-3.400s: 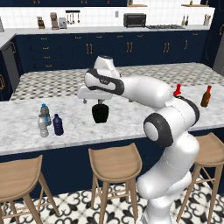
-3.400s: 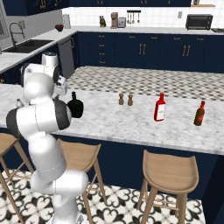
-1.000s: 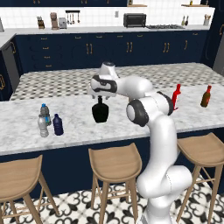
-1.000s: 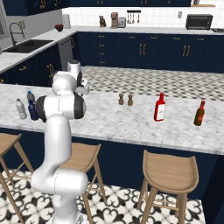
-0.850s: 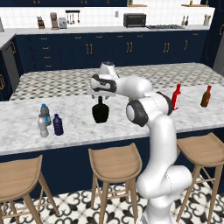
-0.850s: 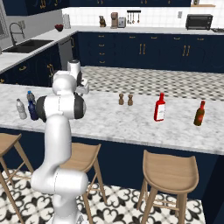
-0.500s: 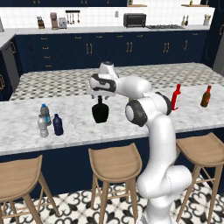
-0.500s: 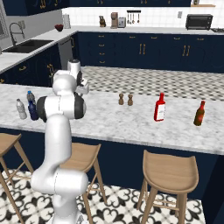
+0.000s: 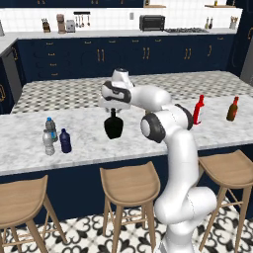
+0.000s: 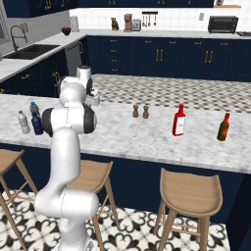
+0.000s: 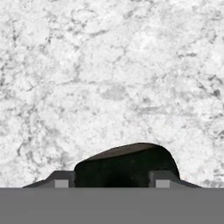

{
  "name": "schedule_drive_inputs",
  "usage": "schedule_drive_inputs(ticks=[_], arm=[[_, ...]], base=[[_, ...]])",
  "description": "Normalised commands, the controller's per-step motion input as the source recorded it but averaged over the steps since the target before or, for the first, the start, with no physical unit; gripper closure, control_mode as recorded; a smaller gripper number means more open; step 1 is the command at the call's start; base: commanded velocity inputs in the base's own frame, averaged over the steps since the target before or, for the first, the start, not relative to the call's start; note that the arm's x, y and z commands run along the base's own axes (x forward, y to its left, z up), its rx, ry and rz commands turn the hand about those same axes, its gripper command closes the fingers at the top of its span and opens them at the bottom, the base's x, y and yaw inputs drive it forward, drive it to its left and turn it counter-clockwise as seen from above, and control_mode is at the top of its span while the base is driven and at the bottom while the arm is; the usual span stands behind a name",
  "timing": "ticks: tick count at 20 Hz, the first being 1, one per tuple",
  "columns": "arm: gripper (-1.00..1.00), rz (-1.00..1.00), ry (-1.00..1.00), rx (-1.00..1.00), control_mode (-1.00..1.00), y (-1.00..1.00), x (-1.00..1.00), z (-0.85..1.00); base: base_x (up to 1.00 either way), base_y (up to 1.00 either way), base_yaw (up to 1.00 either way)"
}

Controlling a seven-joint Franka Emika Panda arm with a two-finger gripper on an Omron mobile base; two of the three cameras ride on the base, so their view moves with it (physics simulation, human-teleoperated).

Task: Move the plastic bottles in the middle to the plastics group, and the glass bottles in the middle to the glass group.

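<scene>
Overhead, two-finger gripper (image 9: pixel 113 109) straddled short neck of squat black glass bottle (image 9: pixel 113 126) on white marble counter (image 9: pixel 148 133); jaws half-closed, firm grasp unconfirmed, upright for lifting.

Glossy white rounded arm segments, dark grey joint rings, small dark-fingered hand (image 9: pixel 113 109).

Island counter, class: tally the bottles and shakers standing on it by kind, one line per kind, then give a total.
Plastic bottles: 3
Glass bottles: 3
Brown shakers: 2
Total: 8
</scene>
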Motion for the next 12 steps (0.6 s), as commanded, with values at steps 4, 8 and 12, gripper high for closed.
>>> schedule_drive_inputs(ticks=[4,8,12], arm=[[1.0,-0.02,0.05,0.0,-1.0,-0.02,-0.23,-0.16],[1.0,-0.06,0.0,0.0,-1.0,-0.31,-0.24,0.03],[1.0,-0.13,-0.01,0.0,-1.0,-0.68,-0.31,0.35]], base=[[0.0,0.0,0.0],[0.0,0.0,0.0],[0.0,0.0,0.0]])
